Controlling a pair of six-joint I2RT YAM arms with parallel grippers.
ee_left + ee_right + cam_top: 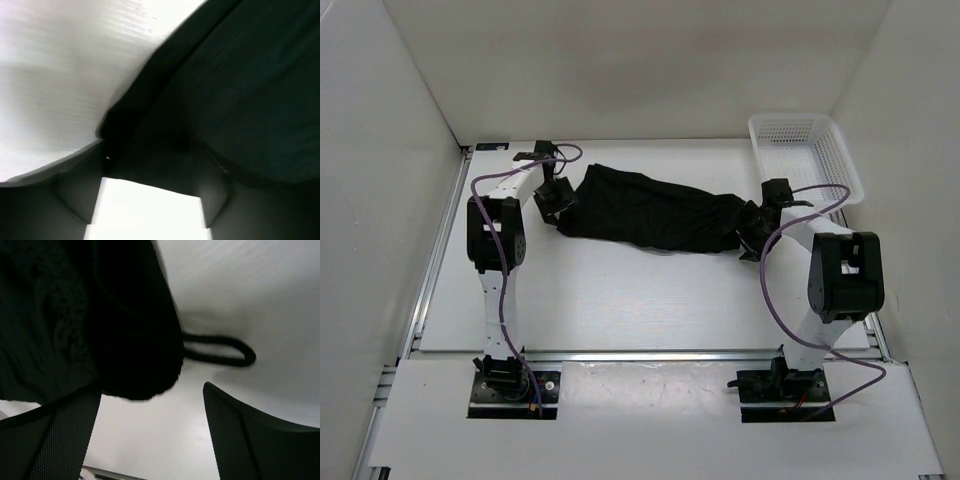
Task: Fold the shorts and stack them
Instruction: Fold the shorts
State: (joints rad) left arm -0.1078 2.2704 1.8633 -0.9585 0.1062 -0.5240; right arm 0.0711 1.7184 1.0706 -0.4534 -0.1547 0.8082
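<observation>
Closest to the lens, my right gripper (152, 392) has its fingers spread wide, the hem of the black shorts (650, 212) drooping between them and a thin drawstring loop (220, 351) lying on the table (620, 300) just beyond. The left gripper (150, 167) is also parted, with dark cloth reaching into its gap. The shorts lie as a long rumpled band mid-table, one end at each gripper. A white mesh basket (850, 172) sits in the far right corner; only its own mesh shows inside.
</observation>
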